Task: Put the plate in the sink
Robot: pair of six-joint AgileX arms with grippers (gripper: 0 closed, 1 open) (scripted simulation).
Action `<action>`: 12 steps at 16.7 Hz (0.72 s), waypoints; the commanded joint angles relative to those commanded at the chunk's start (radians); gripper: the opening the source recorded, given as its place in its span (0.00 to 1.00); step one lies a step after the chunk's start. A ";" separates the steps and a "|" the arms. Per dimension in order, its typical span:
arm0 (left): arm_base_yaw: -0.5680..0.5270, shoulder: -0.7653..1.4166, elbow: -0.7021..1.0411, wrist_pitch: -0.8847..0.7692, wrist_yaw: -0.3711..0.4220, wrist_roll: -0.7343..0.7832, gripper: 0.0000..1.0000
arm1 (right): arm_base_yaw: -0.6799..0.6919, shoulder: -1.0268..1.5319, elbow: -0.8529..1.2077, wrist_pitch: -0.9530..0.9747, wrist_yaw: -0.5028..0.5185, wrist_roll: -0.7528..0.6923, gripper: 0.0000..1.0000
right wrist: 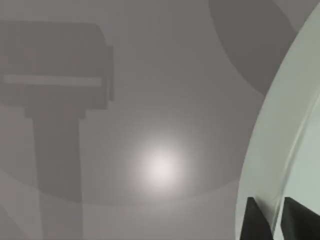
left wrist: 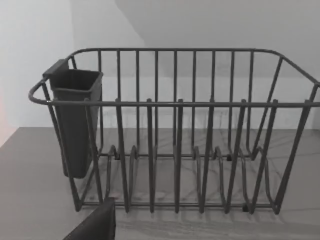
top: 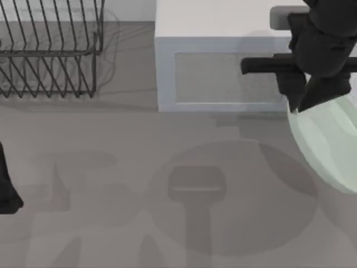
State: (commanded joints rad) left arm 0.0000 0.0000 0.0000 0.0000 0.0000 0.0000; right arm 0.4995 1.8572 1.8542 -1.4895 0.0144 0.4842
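Note:
The pale mint-green plate [top: 329, 146] hangs tilted above the table at the right edge, in front of the microwave. My right gripper [top: 294, 107] is shut on its rim at the upper left. In the right wrist view the two dark fingers [right wrist: 255, 220] pinch the plate's edge [right wrist: 280, 150], with my right gripper [right wrist: 276, 220] at the picture's bottom. A large round shadow on the tabletop shows that the plate is lifted. My left arm [top: 8, 190] is parked at the table's left edge. The sink is out of view.
A boxy grey-white microwave [top: 223, 72] stands at the back, right of centre. A dark wire dish rack [top: 50, 50] stands at the back left; the left wrist view faces this rack [left wrist: 175, 135] and its dark cutlery cup [left wrist: 75, 120].

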 joint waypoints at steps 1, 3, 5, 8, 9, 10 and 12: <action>0.000 0.000 0.000 0.000 0.000 0.000 1.00 | -0.022 -0.006 0.059 -0.060 -0.002 -0.014 0.00; 0.000 0.000 0.000 0.000 0.000 0.000 1.00 | -0.068 -0.021 0.144 -0.149 -0.006 -0.042 0.00; 0.000 0.000 0.000 0.000 0.000 0.000 1.00 | -0.102 -0.031 0.189 -0.196 -0.009 -0.063 0.00; 0.000 0.000 0.000 0.000 0.000 0.000 1.00 | -0.109 -0.032 0.196 -0.203 -0.010 -0.067 0.00; 0.000 0.000 0.000 0.000 0.000 0.000 1.00 | -0.109 -0.032 0.196 -0.203 -0.010 -0.067 0.00; 0.000 0.000 0.000 0.000 0.000 0.000 1.00 | -0.104 -0.029 0.194 -0.201 -0.009 -0.065 0.00; 0.000 0.000 0.000 0.000 0.000 0.000 1.00 | -0.109 -0.032 0.206 -0.204 -0.005 -0.068 0.00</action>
State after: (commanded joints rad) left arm 0.0000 0.0000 0.0000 0.0000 0.0000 0.0000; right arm 0.3901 1.8249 2.0606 -1.6930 0.0095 0.4159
